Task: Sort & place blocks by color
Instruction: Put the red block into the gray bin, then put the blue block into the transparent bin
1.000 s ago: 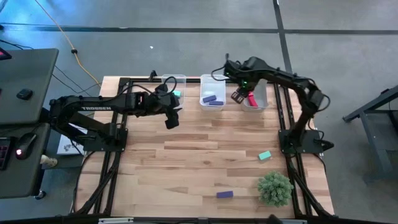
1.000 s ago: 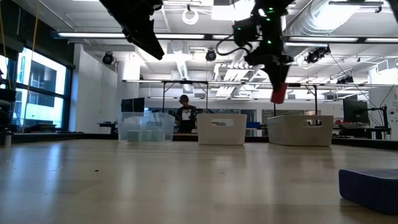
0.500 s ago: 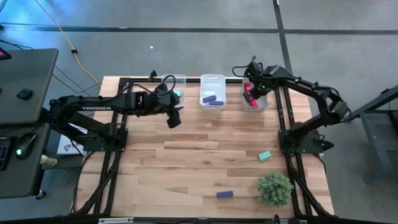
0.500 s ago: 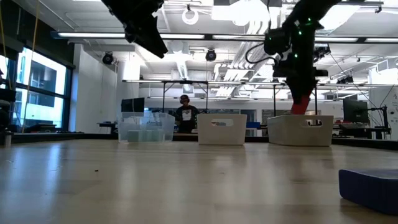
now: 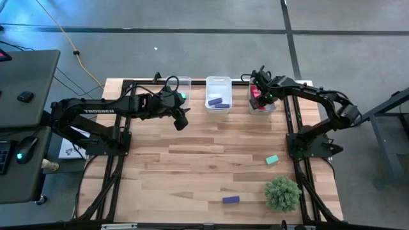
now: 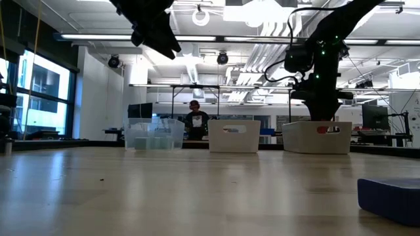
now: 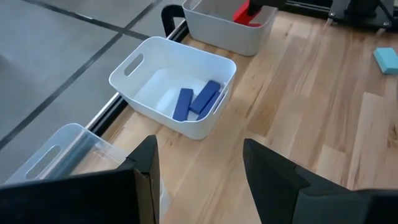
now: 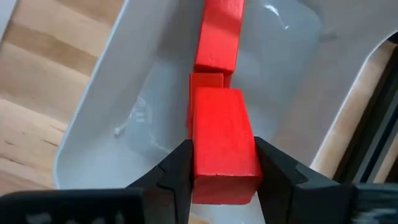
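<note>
My right gripper (image 5: 257,96) is shut on a red block (image 8: 222,146) and reaches down into the white right bin (image 5: 269,107), which also shows in the low view (image 6: 317,137). Two more red blocks (image 8: 217,34) lie on that bin's floor beyond it. My left gripper (image 5: 182,120) is open and empty above the table, in front of the clear left bin (image 5: 181,82), which holds a teal block (image 5: 183,96). The white middle bin (image 5: 219,83) holds two purple blocks (image 7: 198,101). A teal block (image 5: 272,160) and a purple block (image 5: 231,199) lie loose on the table. My right gripper pinches the red block by its two long sides (image 8: 200,149) between its two fingers (image 8: 173,171). The fingers come from above, slanting down into the bin, and the block lies along them. Its free end points at the red blocks below; whether it touches them I cannot tell.
A fuzzy green plant ball (image 5: 282,193) stands near the table's front right, beside the loose purple block. The three bins stand in a row along the far edge. Bare wood lies between the bins and the loose blocks. A person (image 6: 195,121) stands far behind the table.
My right gripper has carried the red block toward the table's right edge and down, from above the gap between the middle and right bins into the right bin. It has stayed shut on the block.
</note>
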Robot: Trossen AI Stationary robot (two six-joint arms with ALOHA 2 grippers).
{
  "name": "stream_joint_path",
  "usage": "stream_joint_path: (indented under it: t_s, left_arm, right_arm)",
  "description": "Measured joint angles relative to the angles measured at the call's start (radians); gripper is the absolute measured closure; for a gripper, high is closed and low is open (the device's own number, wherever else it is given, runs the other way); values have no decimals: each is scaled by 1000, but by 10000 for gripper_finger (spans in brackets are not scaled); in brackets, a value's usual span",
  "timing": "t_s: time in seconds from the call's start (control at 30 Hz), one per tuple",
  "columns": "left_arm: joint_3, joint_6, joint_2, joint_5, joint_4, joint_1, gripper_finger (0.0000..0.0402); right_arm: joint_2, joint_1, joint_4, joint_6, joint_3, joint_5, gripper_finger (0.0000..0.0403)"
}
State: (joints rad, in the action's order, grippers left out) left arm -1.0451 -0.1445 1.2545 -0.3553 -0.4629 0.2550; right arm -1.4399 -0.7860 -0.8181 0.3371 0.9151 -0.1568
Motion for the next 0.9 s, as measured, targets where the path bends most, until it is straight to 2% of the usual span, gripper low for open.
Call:
stream_joint_path:
  t_s: [0.13,0.3,0.6,0.9]
  left_arm:
    - [0,-31,0,0,1,0,257]
    - [0,-36,0,0,1,0,257]
    - [0,-36,0,7,1,0,257]
    - [0,-1,0,7,0,0,257]
  right_arm:
    - [-1,-2,1,-1,-2,1,283]
    - [-13,-7,-19,-1,-10,29,254]
    - [-8,-6,-31,3,-4,35,242]
    - [-8,-6,-196,7,126,61,240]
